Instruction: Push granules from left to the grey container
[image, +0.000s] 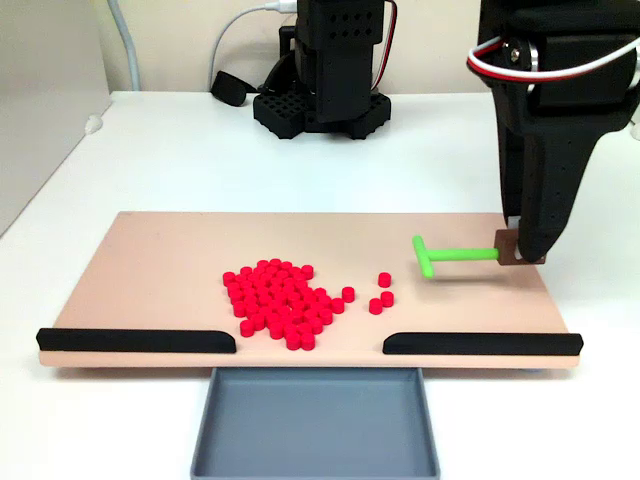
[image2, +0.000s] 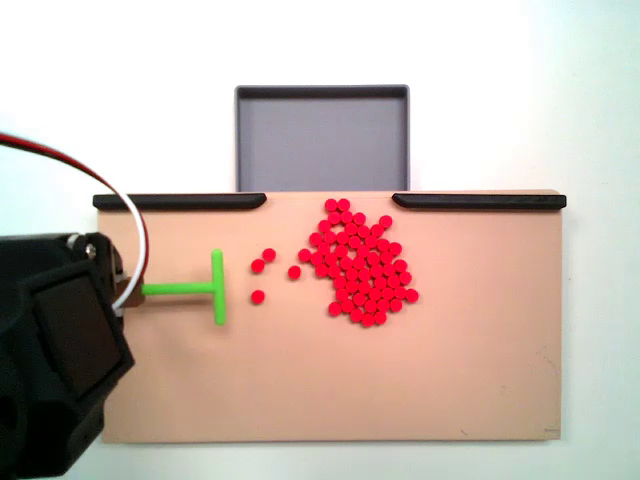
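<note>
Grey container (image: 315, 425) bare inside, granules (image: 280, 302) on board (image: 150, 270)

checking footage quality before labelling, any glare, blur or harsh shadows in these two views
In a fixed view, the light is soft and even: the granules are sharp, and the arm's body close to the lens is dark. In the other fixed view, the white table is nearly blown out, while the grey container and green pusher stay crisp, with faint shadows.
</note>
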